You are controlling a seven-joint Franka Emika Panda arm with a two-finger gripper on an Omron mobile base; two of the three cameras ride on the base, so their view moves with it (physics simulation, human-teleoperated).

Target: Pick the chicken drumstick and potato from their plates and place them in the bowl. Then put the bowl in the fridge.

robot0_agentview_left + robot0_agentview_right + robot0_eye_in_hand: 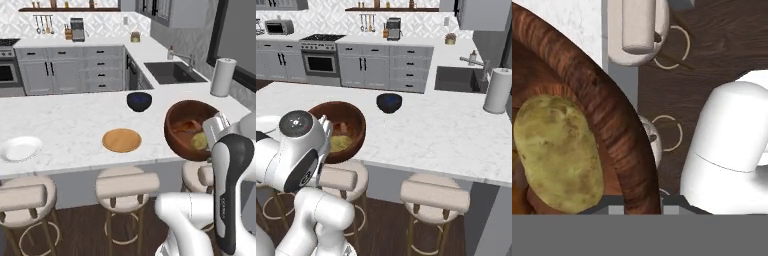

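A brown bowl [176, 131] is tilted, lifted over the counter's [70, 120] edge; the claw pinches its rim. Inside: one potato [559, 152], one drumstick [186, 126]. Two empty plates [121, 140], one blue bowl [139, 101], a paper roll [222, 77]. Three stools [127, 185] below.

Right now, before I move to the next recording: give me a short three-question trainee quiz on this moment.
1. True or false: the potato lies in the bowl.
2. Which plate sits nearer the bowl: A the white plate, B the tan plate?
3. Fill in: the gripper is shut on the bowl's ____.

Key: 1 true; 2 B; 3 rim.
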